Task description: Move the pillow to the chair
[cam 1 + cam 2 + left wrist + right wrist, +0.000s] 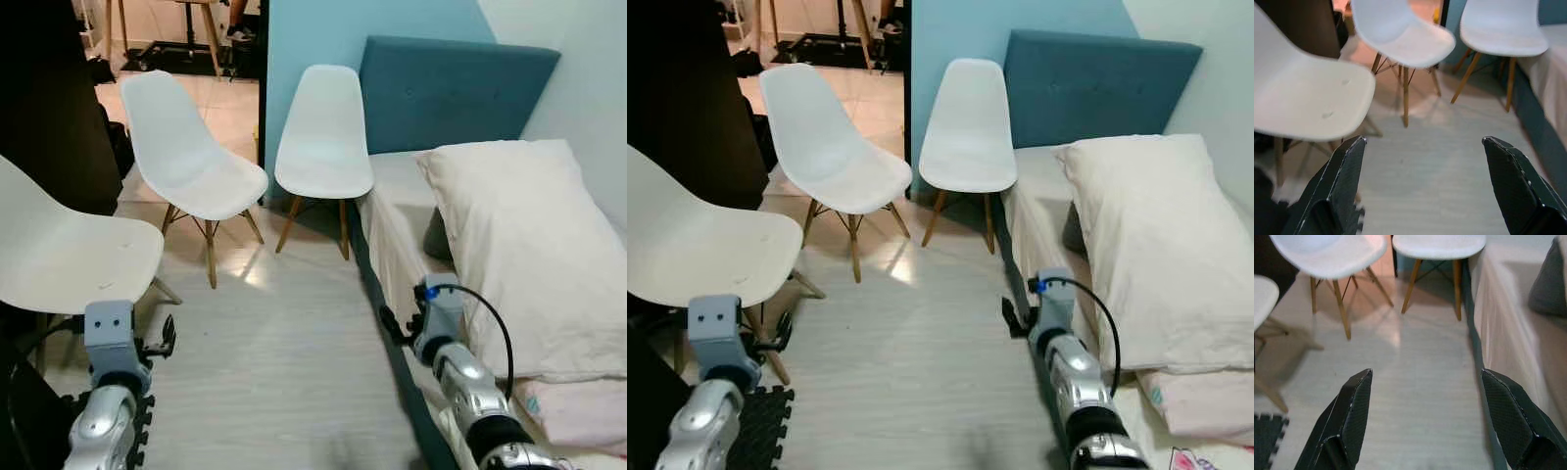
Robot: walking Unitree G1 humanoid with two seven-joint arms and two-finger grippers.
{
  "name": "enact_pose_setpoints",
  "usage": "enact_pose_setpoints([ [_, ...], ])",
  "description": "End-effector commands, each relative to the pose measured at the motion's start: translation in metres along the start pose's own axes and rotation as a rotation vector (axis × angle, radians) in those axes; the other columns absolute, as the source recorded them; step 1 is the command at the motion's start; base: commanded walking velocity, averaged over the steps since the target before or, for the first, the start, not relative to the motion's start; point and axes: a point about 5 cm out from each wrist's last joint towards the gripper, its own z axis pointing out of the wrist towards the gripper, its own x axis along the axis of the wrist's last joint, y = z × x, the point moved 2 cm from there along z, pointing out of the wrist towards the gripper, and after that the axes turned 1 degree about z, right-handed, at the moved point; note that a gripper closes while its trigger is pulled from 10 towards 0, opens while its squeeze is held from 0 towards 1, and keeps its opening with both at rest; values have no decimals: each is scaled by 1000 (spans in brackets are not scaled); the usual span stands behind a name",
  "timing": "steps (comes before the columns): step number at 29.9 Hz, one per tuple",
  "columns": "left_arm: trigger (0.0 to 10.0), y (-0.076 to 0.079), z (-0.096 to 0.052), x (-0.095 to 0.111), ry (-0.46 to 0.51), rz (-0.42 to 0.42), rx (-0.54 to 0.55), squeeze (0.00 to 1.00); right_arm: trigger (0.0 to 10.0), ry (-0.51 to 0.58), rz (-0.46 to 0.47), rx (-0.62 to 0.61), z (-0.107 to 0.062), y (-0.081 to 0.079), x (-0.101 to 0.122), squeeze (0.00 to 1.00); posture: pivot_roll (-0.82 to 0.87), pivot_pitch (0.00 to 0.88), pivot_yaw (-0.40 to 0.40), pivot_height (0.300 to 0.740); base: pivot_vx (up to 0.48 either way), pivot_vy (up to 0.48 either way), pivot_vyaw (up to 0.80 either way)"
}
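Note:
A large cream pillow [529, 245] lies on the bed [392, 196] at the right, its top end near the teal headboard [446, 88]. Three white shell chairs stand on the floor: one close at the left [69, 250], one in the middle [191, 157] and one against the blue wall [323, 137]. My left gripper [1422, 140] is open and empty, held low in front of the near chair [1308, 98]. My right gripper [1426, 372] is also open and empty, hanging over the floor beside the bed's edge [1498, 328], short of the pillow. Both silver forearms, the left arm [110, 338] and the right arm [441, 323], reach forward.
A grey cushion [438, 235] peeks out from under the pillow. Folded pink cloth [578, 406] lies on the bed near me. A black foam mat [759, 426] covers the floor at my lower left. Pale wood floor [284, 343] runs between chairs and bed.

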Motion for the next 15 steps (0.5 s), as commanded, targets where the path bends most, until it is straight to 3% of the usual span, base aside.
enact_pose_setpoints([
  [1,10000,0,5,4,2,-22,-10,0,10000,16,19,-11,4,-1,6,0,-27,0,-64,740,281,0,0],
  [4,10000,11,14,17,47,-35,-45,0,10000,55,45,-20,12,-3,23,0,-28,0,-65,740,365,0,0],
  [10,10000,14,16,14,37,-37,-46,0,10000,74,57,-13,16,-5,31,0,-42,0,-60,740,384,0,0],
  [13,10000,18,20,15,46,-39,-55,0,10000,111,36,51,21,-18,44,0,-42,0,-72,740,381,0,0],
  [15,10000,18,20,15,46,-39,-55,0,10000,111,36,51,21,-18,44,0,-42,0,-72,740,382,0,0],
])
